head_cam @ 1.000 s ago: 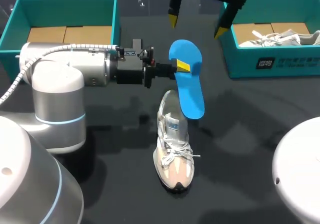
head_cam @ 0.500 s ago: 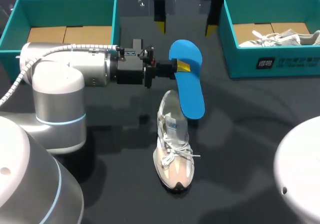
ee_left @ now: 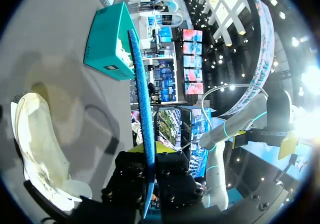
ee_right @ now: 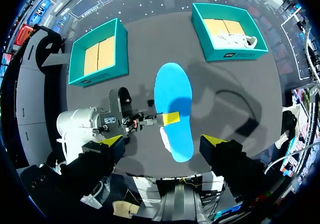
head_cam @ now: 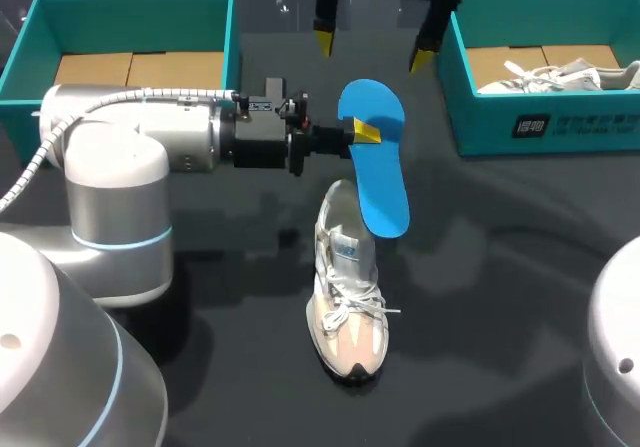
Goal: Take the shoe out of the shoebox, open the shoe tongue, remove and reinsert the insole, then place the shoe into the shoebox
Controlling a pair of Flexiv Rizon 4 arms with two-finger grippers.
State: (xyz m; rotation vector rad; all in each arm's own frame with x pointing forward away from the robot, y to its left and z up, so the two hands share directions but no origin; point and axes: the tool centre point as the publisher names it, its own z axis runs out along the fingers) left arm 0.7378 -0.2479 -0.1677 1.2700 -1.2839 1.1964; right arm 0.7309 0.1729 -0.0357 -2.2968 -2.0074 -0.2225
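Stretching level, left arm (head_cam: 180,142) holds insole (head_cam: 380,177), well above shoe (head_cam: 347,297).

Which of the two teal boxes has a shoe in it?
The teal shoebox on the robot's right side holds a white sneaker. The other teal shoebox, on the left, shows only its brown cardboard bottom.

The right gripper (ee_right: 164,140) hangs high above the table (ee_right: 235,98), its fingers (ee_right: 112,140) spread wide. Below it, the left gripper (ee_right: 169,118) pinches the blue insole (ee_right: 175,93) flat over the white shoe (ee_right: 164,135).
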